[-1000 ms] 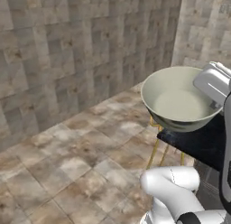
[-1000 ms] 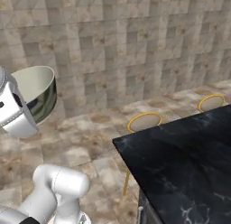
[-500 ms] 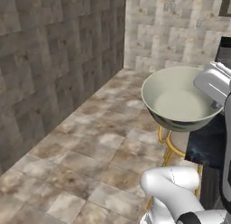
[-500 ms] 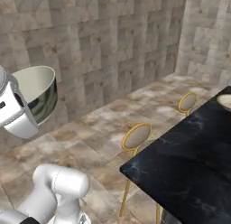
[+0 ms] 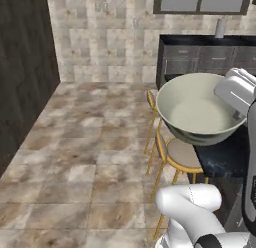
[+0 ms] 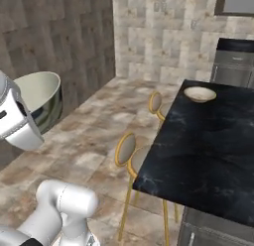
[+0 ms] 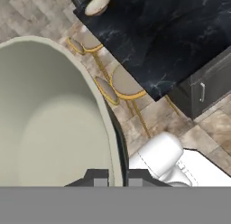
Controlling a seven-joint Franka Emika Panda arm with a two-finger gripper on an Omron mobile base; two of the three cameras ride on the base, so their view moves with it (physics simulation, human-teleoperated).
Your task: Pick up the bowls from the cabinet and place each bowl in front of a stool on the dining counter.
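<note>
My gripper [image 7: 116,178] is shut on the rim of the deep cream-green bowl [image 5: 200,112], one finger inside and one outside, and holds it in the air above the floor. In the right base view the bowl [image 6: 42,98] hangs at the far left, well short of the dining counter [image 6: 213,136]. The shallow cream bowl [image 6: 200,93] rests on the counter's far end, in front of the far stool [image 6: 158,103]. The near stool [image 6: 131,153] stands tucked against the counter's near corner. From the hand view the held bowl [image 7: 49,114] covers the left half, with the near stool [image 7: 124,83] and the counter [image 7: 167,33] beyond.
Tiled floor [image 5: 90,142] lies open to the left of the stools. A dark stone-tiled wall [image 5: 20,67] runs along the far left. Dark low units under a black worktop [image 5: 210,54] line the back wall. A grey drawer unit [image 7: 207,87] sits under the counter.
The whole picture has swung round with the base: the counter, both stools and the back wall units have come into fuller view. The deep bowl stays in the gripper, unchanged.
</note>
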